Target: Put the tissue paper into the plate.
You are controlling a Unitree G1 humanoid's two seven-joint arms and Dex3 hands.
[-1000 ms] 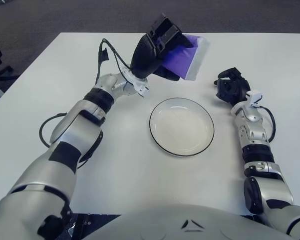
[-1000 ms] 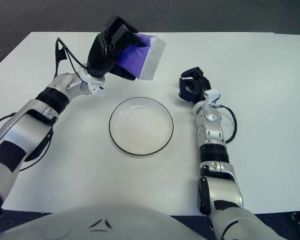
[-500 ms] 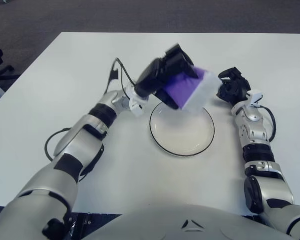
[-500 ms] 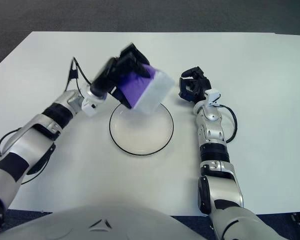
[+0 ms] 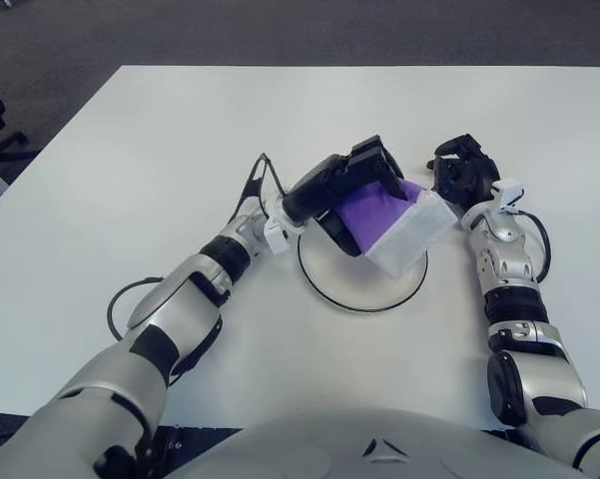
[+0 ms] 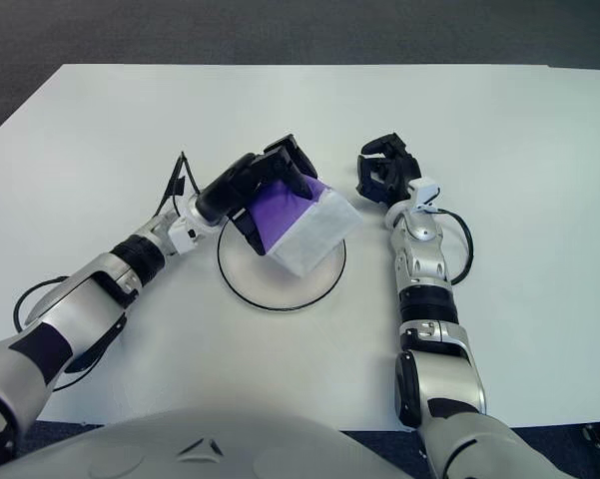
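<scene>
A purple and white tissue pack (image 5: 391,225) is held in my left hand (image 5: 344,192), whose fingers are curled around its upper left part. The pack hovers tilted over the white plate with a dark rim (image 5: 351,299), covering most of it; I cannot tell if it touches the plate. In the right eye view the same pack (image 6: 300,225) sits over the plate (image 6: 250,294). My right hand (image 5: 462,176) shows just right of the pack, fingers curled, holding nothing.
The white table (image 5: 130,150) spreads wide on all sides of the plate. A black cable (image 5: 130,299) loops beside my left forearm. Dark floor lies beyond the table's far edge.
My left hand has carried the tissue pack from the far side of the table down and toward me, over the plate. The right hand has not moved.
</scene>
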